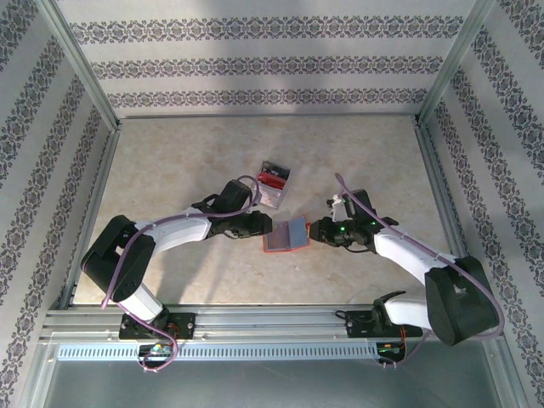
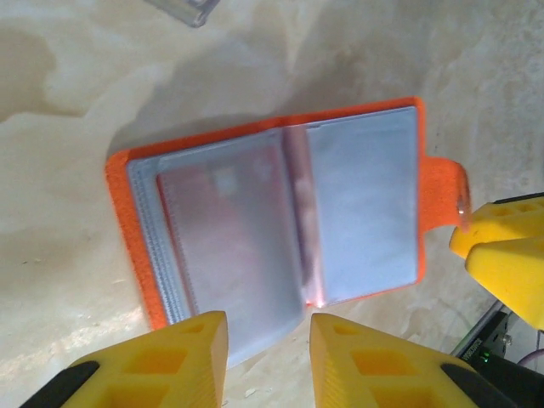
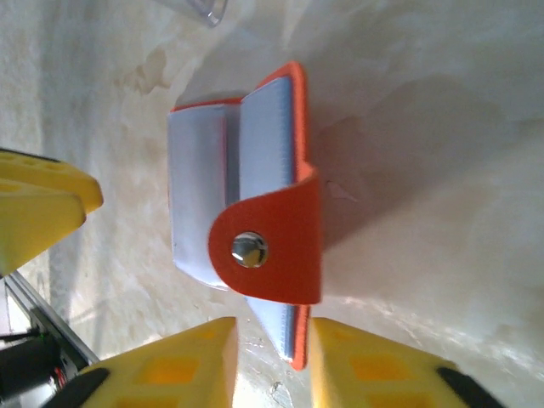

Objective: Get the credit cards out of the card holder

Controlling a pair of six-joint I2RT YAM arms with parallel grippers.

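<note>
The orange-red card holder point(image 1: 286, 235) lies open on the table between my two grippers. In the left wrist view the card holder point(image 2: 357, 195) shows grey-blue clear pockets, and a reddish card point(image 2: 229, 246) shows faintly inside the left sleeve. My left gripper point(image 2: 268, 330) is open, the sleeve's lower edge just at its tips. From the other side, the snap tab point(image 3: 272, 246) stands up. My right gripper point(image 3: 272, 333) is open, with the cover's corner point(image 3: 293, 344) between its fingers, against the right one. From above, the left gripper point(image 1: 262, 226) and right gripper point(image 1: 313, 231) flank the holder.
A clear plastic box with red contents point(image 1: 273, 184) lies just behind the card holder; its corner point(image 2: 183, 10) shows at the top of the left wrist view. A metal frame rail point(image 1: 255, 321) runs along the near edge, and patterned walls enclose the table.
</note>
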